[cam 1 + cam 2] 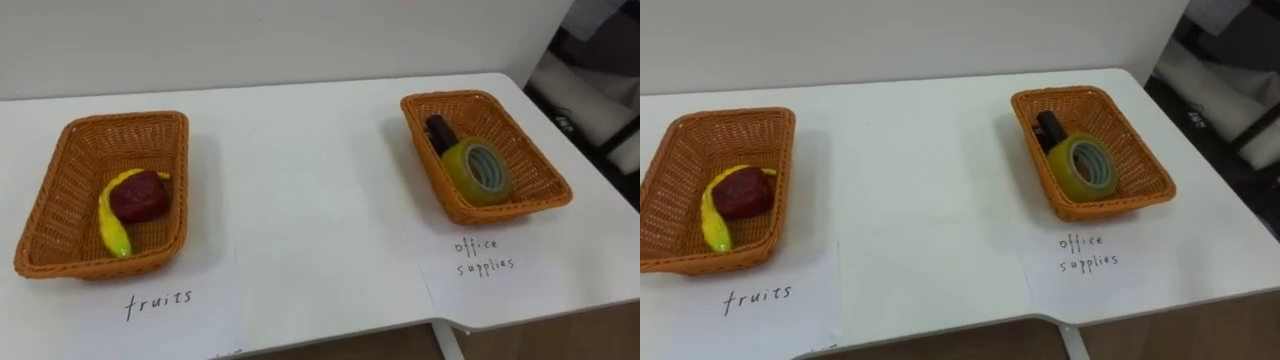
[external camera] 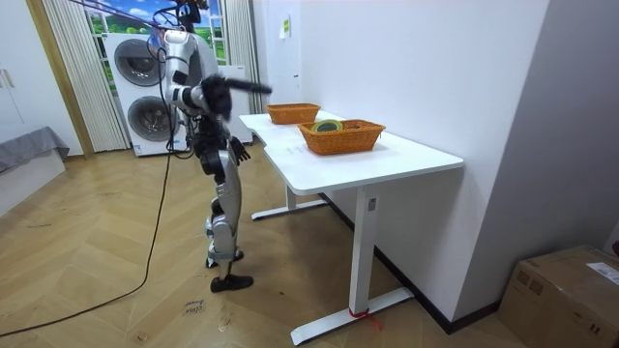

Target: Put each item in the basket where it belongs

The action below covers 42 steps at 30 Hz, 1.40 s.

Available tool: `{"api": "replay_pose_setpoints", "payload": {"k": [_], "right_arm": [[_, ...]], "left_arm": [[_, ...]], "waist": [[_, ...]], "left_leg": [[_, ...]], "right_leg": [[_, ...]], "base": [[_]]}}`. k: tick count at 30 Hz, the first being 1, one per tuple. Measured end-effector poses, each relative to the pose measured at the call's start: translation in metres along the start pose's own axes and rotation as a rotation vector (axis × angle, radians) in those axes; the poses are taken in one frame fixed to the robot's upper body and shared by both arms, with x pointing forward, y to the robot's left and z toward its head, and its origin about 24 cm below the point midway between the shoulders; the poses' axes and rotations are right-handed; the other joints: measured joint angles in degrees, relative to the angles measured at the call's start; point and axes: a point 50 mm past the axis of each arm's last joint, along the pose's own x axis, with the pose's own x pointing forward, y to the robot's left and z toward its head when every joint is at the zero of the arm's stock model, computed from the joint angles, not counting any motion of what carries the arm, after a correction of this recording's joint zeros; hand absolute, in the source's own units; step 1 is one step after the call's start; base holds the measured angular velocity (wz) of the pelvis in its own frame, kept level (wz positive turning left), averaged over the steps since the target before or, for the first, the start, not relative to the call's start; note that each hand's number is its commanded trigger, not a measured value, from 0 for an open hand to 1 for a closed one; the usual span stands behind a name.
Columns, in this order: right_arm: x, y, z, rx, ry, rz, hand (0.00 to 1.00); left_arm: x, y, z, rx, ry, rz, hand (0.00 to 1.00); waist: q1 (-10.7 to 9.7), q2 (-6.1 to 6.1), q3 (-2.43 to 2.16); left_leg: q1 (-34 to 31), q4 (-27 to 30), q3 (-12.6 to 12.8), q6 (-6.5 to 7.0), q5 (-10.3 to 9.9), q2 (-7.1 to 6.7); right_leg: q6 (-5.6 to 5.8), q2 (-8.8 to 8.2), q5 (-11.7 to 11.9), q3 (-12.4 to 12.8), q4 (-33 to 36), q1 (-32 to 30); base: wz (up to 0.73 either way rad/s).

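A rectangular orange wicker basket (image 1: 60, 190) is sitting at nine o'clock on the white table (image 1: 310, 170), holding a curved yellow banana (image 1: 112, 225) and a dark red apple (image 1: 140, 196) that is touching it. A second orange wicker basket (image 1: 530, 160) is lying at three o'clock, containing a yellow-green tape roll (image 1: 478, 170) with a black oblong item (image 1: 438, 130) at its eleven o'clock. The robot is standing near the table's edge, one blurred hand (image 2: 261, 88) raised, the other hand (image 2: 238, 150) hanging open; the raised one's grip I cannot tell.
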Motion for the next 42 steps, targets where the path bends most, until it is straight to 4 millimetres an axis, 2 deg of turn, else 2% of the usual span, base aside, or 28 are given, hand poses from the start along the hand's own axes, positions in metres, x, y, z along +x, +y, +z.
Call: {"api": "replay_pose_setpoints", "payload": {"k": [2, 4, 7, 10, 13, 18, 21, 22, 26, 30, 35, 37, 42], "right_arm": [[0.001, -0.022, -0.028, -0.036, 0.119, -0.089, 0.0], [-0.003, -0.054, -0.066, -0.107, 0.28, -0.215, 0.0], [-0.017, -0.091, -0.102, -0.204, 0.425, -0.348, 0.0], [-0.026, -0.119, -0.12, -0.281, 0.505, -0.446, 0.0], [-0.037, -0.136, -0.128, -0.278, 0.56, -0.504, 0.0], [-0.056, -0.147, -0.147, -0.289, 0.654, -0.542, 0.0], [-0.075, -0.161, -0.168, -0.289, 0.788, -0.557, 0.0], [-0.082, -0.162, -0.176, -0.282, 0.844, -0.543, 0.0], [-0.107, -0.172, -0.195, -0.289, 1.003, -0.462, 0.0], [-0.126, -0.172, -0.209, -0.344, 1.135, -0.254, 0.0], [-0.139, -0.155, -0.218, -0.586, 1.196, 0.147, 0.0], [-0.144, -0.141, -0.223, -0.694, 1.201, 0.331, 0.0], [-0.156, -0.116, -0.229, -0.808, 1.197, 0.576, 0.0]], "left_arm": [[0.0, 0.0, 0.0, -0.011, 0.001, 0.0, 0.0], [-0.001, -0.003, -0.001, -0.024, 0.004, -0.007, 0.0], [-0.002, -0.006, -0.002, -0.056, 0.017, -0.014, 0.0], [-0.002, -0.005, -0.004, -0.09, 0.019, -0.017, 0.0], [-0.001, -0.005, -0.001, -0.099, 0.011, -0.023, 0.0], [-0.001, -0.008, 0.003, -0.095, 0.001, -0.057, 0.0], [-0.002, -0.011, 0.003, -0.1, 0.0, -0.089, 0.0], [-0.002, -0.013, 0.002, -0.1, 0.006, -0.104, 0.0], [-0.003, -0.018, -0.005, -0.088, 0.045, -0.123, 0.0], [-0.003, -0.018, -0.008, -0.115, 0.069, -0.127, 0.0], [-0.004, -0.024, -0.011, -0.125, 0.092, -0.142, 0.0], [-0.005, -0.026, -0.012, -0.125, 0.105, -0.15, 0.0], [-0.007, -0.033, -0.019, -0.127, 0.145, -0.16, 0.0]], "waist": [[-0.4, 0.06, 0.03], [-0.6, 0.12, -0.07], [-1.6, 0.71, -0.07], [-1.9, 1.06, -0.11], [-2.4, 1.09, -0.1], [-2.7, 1.42, 0.09], [-2.3, 1.33, -0.12], [-1.6, 1.56, -0.29], [-1.0, 1.97, -0.3], [1.2, 2.14, -0.28], [3.5, 2.31, -0.22], [4.6, 2.31, -0.22], [6.2, 2.42, -0.12]], "left_leg": [[-0.1, -0.1, -0.3, 0.01, 0.0, -0.06], [0.0, -0.2, -0.4, 0.03, -0.1, -0.14], [-0.1, -0.2, -0.7, 0.03, -0.2, -0.23], [0.1, -0.2, -0.7, -0.08, -0.3, -0.22], [0.1, -0.2, -0.7, -0.15, -0.3, -0.15], [0.2, -0.3, -0.6, -0.17, -0.3, -0.15], [0.3, -0.3, -0.6, -0.15, -0.4, -0.19], [0.3, -0.3, -0.6, -0.2, -0.5, -0.2], [1.1, -0.7, -0.7, -0.27, -0.6, -0.2], [1.5, -0.9, -0.7, -0.37, -0.7, -0.2], [2.2, -0.9, -0.7, -0.41, -0.8, -0.15], [2.1, -1.0, -0.8, -0.41, -0.8, -0.12], [1.9, -0.9, -1.3, -0.41, -0.9, -0.13]], "right_leg": [[0.05, -0.05, -0.1, -0.2, -0.1, 0.1], [0.09, -0.1, -0.3, -0.2, 0.1, 0.0], [0.16, -0.19, -0.9, 0.0, 0.4, -0.2], [0.08, -0.14, -1.4, 0.2, 1.0, -0.1], [0.01, -0.07, -1.6, 0.1, 1.1, -0.1], [-0.02, -0.08, -1.7, 0.2, 1.1, -0.2], [0.02, -0.23, -2.1, 0.2, 1.1, -0.6], [0.0, -0.16, -2.1, 0.3, 1.2, -0.7], [0.01, -0.09, -2.2, 0.1, 1.0, 0.1], [-0.03, -0.03, -2.5, 0.0, 1.0, 0.2], [-0.06, -0.02, -2.5, -0.2, 0.8, 0.9], [-0.07, 0.0, -2.4, -0.3, 0.1, 1.1], [-0.05, -0.23, -2.4, -1.7, 0.0, 1.5]], "base": [[0.06], [0.02], [0.05], [-0.01], [0.01], [0.0], [-0.01], [-0.06], [0.0], [-0.02], [0.0], [0.0], [0.09]]}}
